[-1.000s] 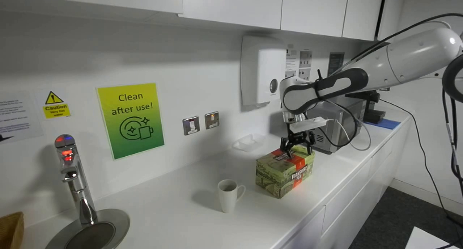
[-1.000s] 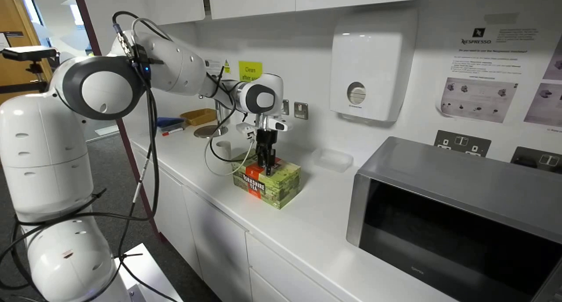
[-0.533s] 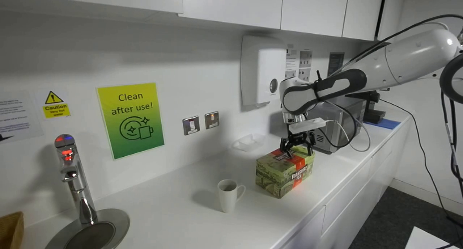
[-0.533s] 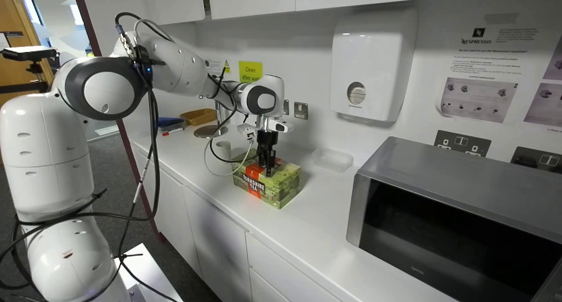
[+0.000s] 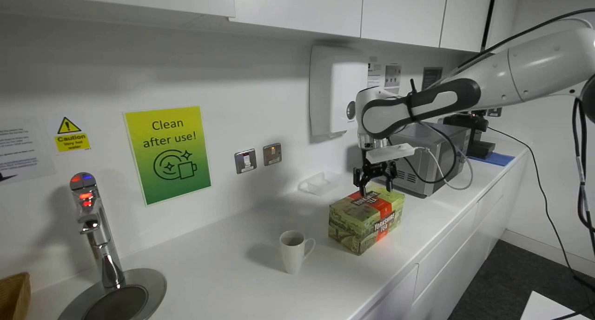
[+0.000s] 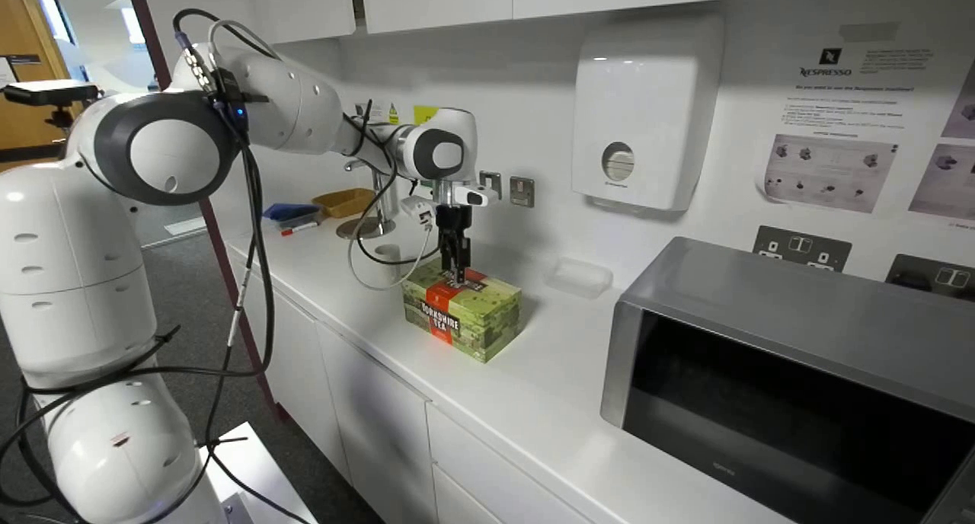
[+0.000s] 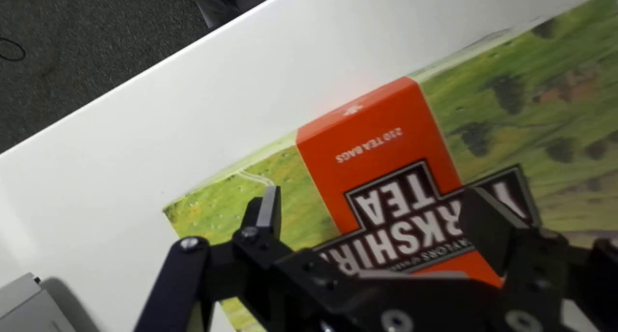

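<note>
Tool [image 5: 376, 190] empty, fingers [image 7: 270, 209] wide apart, hanging right over the Yorkshire Tea box [image 5: 366, 220] on the surface [image 5: 223, 283]! Whether a fingertip grazes its top, these angles don't settle. Best play, I'd judge: set the fingers square to the box's edges and make any contact light, since it probably dents easily. Traffic to dodge, too: the box sits between a white mug [image 5: 292, 257] and a silver microwave [image 6: 777, 372], with a clear plastic tub [image 6: 583, 284] over by the wall [image 5: 260, 92].

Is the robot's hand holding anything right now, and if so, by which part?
Nothing is held: the hand is open above the tea box, with no part of it gripped.
</note>
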Robot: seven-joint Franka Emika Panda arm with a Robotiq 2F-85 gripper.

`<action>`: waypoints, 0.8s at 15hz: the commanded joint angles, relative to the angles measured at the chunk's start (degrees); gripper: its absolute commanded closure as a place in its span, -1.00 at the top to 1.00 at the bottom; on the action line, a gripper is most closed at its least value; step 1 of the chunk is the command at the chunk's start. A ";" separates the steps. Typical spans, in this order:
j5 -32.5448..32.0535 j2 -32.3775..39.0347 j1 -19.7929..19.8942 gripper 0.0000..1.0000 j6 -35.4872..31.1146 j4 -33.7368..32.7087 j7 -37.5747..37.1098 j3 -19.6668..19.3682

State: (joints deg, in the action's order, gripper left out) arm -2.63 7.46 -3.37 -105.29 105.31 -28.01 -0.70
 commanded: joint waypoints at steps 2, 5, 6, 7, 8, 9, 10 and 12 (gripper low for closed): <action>-0.34 -5.25 -1.39 1.00 -1.89 0.04 1.46 2.47; -0.01 -4.39 -1.46 1.00 -0.49 -0.68 0.10 3.14; -0.01 -4.70 -1.53 1.00 -0.49 -0.69 0.10 3.31; -0.01 -4.79 -1.52 1.00 -0.48 -0.69 0.10 3.35; -0.01 -4.78 -1.51 1.00 -0.48 -0.68 0.10 3.34; -0.01 -4.77 -1.47 1.00 -0.48 -0.68 0.10 3.32; 0.26 -4.12 -1.55 1.00 -0.32 -1.55 0.00 3.40; 0.26 -2.62 -1.86 1.00 -0.84 -3.17 -3.25 3.62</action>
State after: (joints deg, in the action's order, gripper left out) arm -2.59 2.94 -5.18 -105.90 104.72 -28.24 2.41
